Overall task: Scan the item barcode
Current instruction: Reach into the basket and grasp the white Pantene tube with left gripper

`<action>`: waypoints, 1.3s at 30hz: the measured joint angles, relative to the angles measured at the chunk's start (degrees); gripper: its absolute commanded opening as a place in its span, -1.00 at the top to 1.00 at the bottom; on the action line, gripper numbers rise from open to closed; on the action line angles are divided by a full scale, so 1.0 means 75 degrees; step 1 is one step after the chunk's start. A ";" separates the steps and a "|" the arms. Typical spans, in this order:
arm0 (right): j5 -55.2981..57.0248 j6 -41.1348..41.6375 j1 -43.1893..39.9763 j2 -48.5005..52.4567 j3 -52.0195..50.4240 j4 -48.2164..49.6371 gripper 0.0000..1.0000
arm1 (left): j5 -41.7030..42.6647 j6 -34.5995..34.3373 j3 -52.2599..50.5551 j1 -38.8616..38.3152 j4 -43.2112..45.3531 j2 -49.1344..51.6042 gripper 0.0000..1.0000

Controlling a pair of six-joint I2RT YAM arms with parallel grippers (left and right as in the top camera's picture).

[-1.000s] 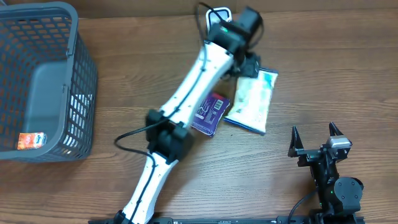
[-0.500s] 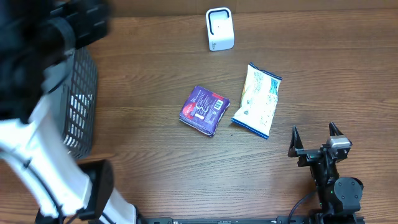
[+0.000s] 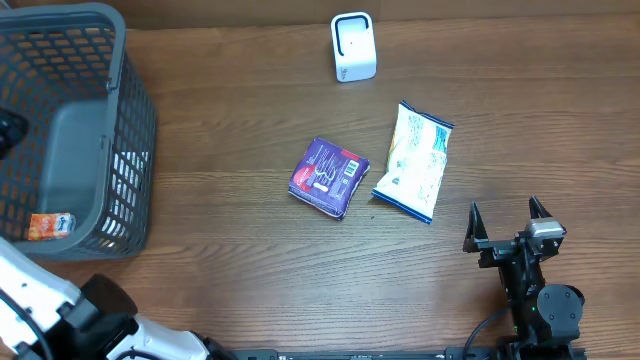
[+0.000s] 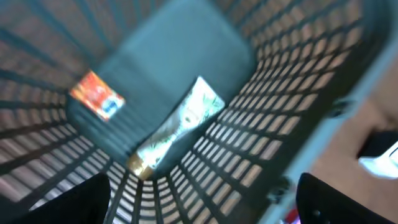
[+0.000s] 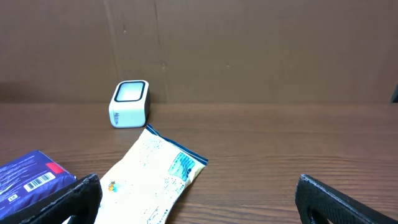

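Left jaws hang above the grey plastic mesh basket [image 3: 135, 160], spread wide and released, nothing between them. The wrist view is blurred. Down inside the basket lie a small orange packet [image 4: 96, 95] and a crinkled silver-and-gold wrapper [image 4: 177, 127]. Out on the brown wooden counter [image 3: 230, 120], the purple flat packet [image 3: 329, 177] lies with its white barcode label [image 3: 350, 168] facing up. Just beside it on the right is the white-and-teal snack bag [image 3: 415, 160]. The small white box scanner [image 3: 353, 47] stands near the far edge, apart from both. Right jaws sit low at the near edge, wide open and empty
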 measured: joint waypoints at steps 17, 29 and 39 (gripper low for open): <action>-0.0003 0.0000 0.0000 0.0000 0.0000 0.0000 -1.00 | -0.0254 0.0510 -0.5018 -0.0227 0.2940 0.0061 -0.65; -0.0003 0.0000 0.0000 0.0000 0.0000 0.0000 -1.00 | -0.0804 0.0527 -0.6948 -0.0580 0.4453 0.0061 -0.44; 0.0000 0.0003 0.0000 0.0000 0.0000 0.0000 -1.00 | -0.0991 0.0551 -0.7927 -0.0580 0.5890 0.0061 -0.17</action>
